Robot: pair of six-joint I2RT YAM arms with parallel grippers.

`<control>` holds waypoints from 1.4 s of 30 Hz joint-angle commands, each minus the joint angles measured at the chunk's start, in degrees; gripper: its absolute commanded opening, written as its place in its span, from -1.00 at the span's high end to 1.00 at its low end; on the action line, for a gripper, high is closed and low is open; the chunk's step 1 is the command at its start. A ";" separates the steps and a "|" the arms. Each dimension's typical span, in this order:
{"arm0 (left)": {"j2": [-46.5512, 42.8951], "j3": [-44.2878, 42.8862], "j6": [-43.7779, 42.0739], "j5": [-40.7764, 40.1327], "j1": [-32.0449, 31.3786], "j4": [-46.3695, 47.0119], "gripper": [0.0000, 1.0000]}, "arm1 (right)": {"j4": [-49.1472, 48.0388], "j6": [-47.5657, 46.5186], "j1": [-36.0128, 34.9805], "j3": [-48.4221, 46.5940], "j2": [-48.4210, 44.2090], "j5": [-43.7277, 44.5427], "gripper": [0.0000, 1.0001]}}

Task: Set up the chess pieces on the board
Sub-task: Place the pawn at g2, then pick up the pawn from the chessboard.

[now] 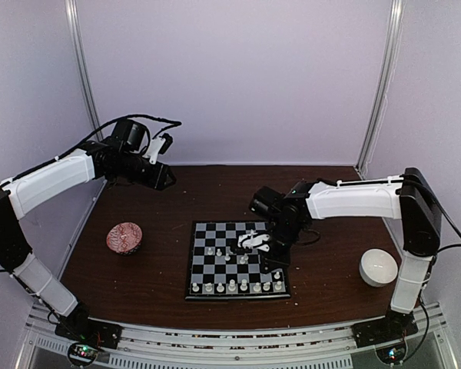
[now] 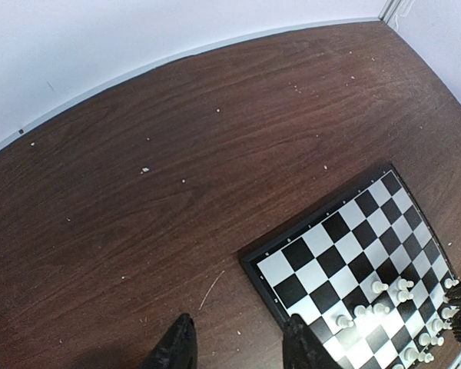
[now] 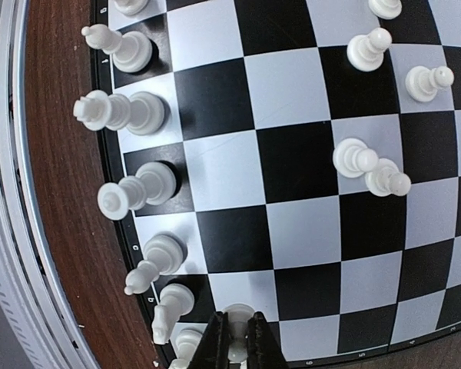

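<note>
- The board (image 1: 203, 265) lies mid-worktop (image 1: 154, 284). Its near rim is close to the front edge, and open wood runs to its left and behind it.
- A patterned bowl (image 1: 124, 237) sits left of the board and a white bowl (image 1: 379, 267) right of it, both well apart from the rim.
- The chess pieces (image 1: 232, 285) line the board's near row, with a few standing mid-board.
- The left tool (image 2: 238, 350) hangs over the far-left worktop, released, with nothing between its fingers.
- The right tool (image 3: 235, 334) is low over the board, clenched on a white piece (image 3: 238, 314) just beside the rim row.
- The fingers hide most of that piece, so its kind cannot be told.
- From above, the right wrist covers several squares on the board's right side.
- The left wrist view cuts off the board's lower corner.
</note>
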State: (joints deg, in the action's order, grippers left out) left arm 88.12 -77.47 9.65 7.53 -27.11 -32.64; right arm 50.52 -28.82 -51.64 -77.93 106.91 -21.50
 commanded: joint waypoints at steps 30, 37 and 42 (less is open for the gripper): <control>0.66 -0.27 -0.59 0.58 -0.11 1.71 0.22 | 3.68 -0.55 -0.30 -3.86 -0.83 0.33 0.61; 0.58 -0.31 -0.60 0.69 -0.04 1.71 0.22 | 4.24 0.52 0.83 -11.22 0.08 2.36 0.57; 0.09 -0.23 -0.59 0.43 -0.07 1.71 0.22 | 3.22 2.68 1.31 -16.09 5.81 5.33 0.58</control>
State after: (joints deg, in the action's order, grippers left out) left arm 88.53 -77.47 9.63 7.70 -27.11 -32.67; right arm 54.17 -28.14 -50.94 -90.80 108.44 -19.38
